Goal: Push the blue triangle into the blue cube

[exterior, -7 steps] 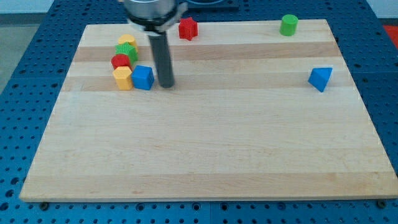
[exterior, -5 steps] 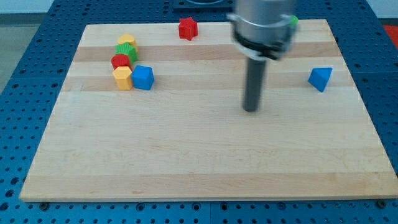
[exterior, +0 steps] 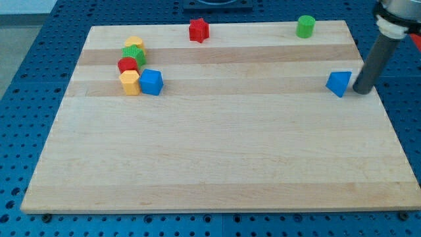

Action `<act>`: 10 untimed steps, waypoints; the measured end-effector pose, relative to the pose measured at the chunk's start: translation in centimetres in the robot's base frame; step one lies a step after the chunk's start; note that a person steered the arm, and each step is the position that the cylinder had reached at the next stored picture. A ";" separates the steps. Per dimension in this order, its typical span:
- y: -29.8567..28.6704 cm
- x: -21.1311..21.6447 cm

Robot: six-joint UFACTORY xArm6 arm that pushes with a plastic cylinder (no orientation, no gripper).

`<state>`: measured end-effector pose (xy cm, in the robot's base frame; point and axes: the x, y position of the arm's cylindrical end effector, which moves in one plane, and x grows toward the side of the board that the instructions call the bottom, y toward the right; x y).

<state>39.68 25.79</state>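
The blue triangle [exterior: 339, 83] lies near the right edge of the wooden board [exterior: 217, 151]. The blue cube [exterior: 151, 82] sits far across the board at the upper left, touching a yellow block [exterior: 130, 83]. My tip [exterior: 362, 91] stands just to the right of the blue triangle, a small gap from it or barely touching. The dark rod rises from the tip toward the view's top right corner.
A red block [exterior: 127, 64], a green block [exterior: 135, 54] and a second yellow block [exterior: 135, 43] cluster above the yellow one at the upper left. A red star-like block [exterior: 198, 29] and a green cylinder [exterior: 305, 26] sit near the top edge.
My tip has swept from beside the blue cube across the board to the right side of the blue triangle. No block has moved.
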 end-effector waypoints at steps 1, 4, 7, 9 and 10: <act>-3.1 -1.2; -10.4 -0.9; -17.0 -2.1; -21.6 -3.5; -23.2 -5.0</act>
<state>34.66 2.63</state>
